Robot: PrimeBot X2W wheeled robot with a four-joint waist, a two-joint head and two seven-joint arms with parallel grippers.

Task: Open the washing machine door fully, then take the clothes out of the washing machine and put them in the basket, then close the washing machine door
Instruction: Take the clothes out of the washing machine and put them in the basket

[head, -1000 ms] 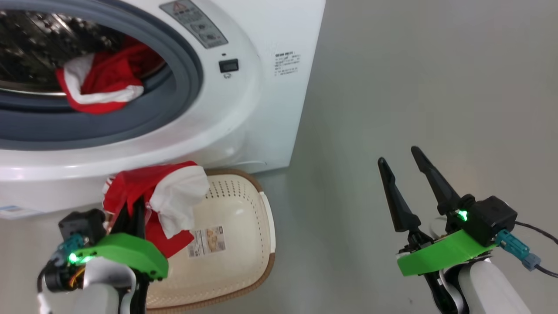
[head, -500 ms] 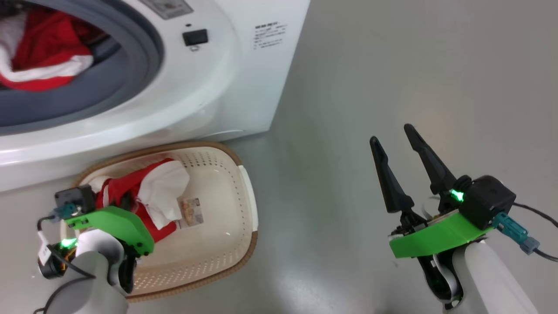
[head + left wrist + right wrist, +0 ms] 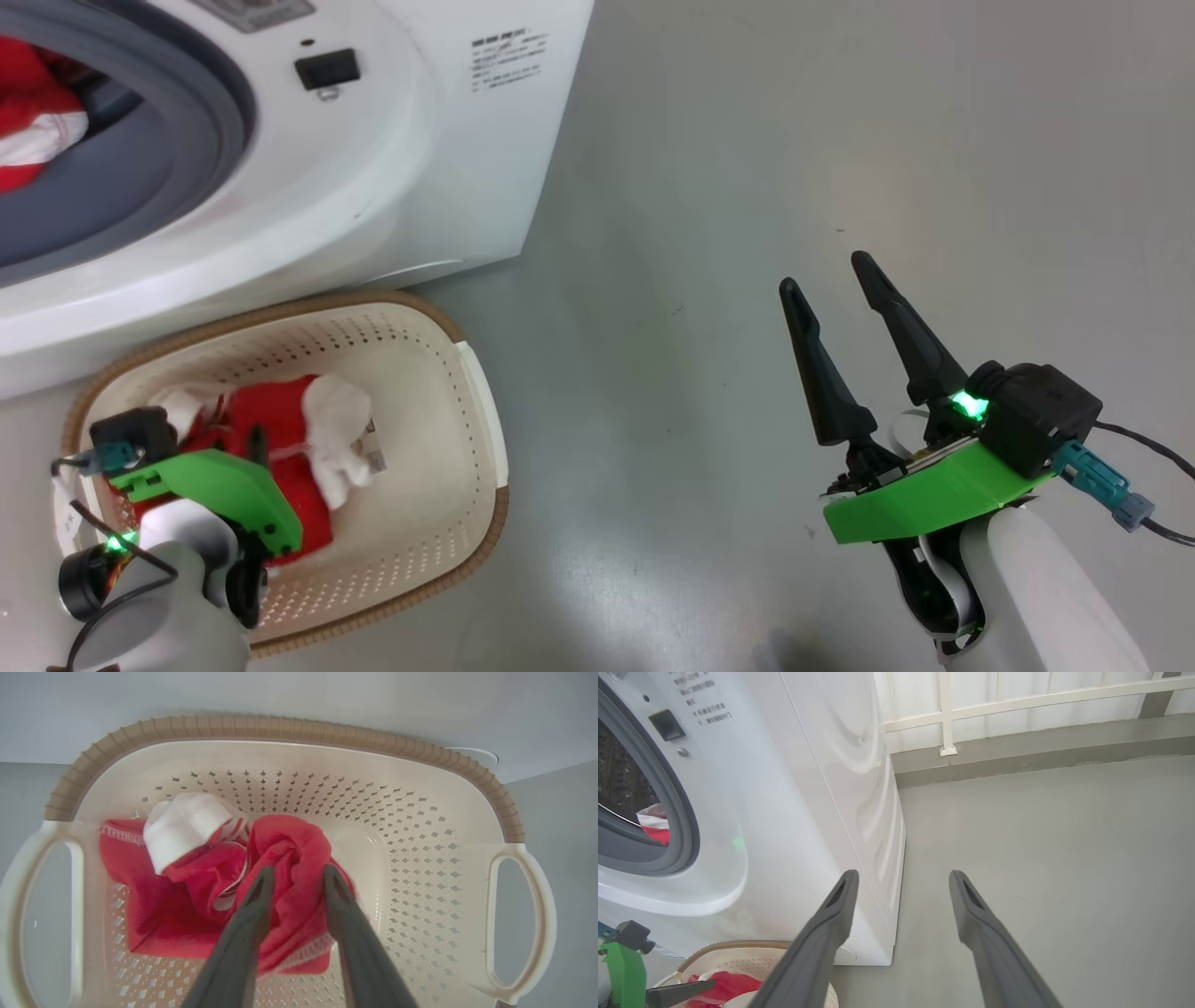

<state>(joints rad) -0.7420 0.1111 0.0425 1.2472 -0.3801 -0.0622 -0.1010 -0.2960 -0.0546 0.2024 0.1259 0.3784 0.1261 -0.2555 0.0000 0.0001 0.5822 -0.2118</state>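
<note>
Your left claw point(image 3: 298, 870) has its 2 dark tapered fingers half parted around a fold of the soft red, white-trimmed clothes point(image 3: 154, 905); whether it grips, you cannot tell. Beneath lies the cream perforated plastic basket point(image 3: 280, 725) with a ribbed brown rim. Your right claw point(image 3: 902, 875) gapes wide and empty, with the glossy white boxy washing machine point(image 3: 808, 788) to its left.

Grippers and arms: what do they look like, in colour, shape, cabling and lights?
The left gripper and right gripper each have two long, tapering dark fingers on a bright green plate. Behind the plate sits a black box with a teal plug and dark cable, beside a small green light. The forearms are white, smooth and rounded.
</note>
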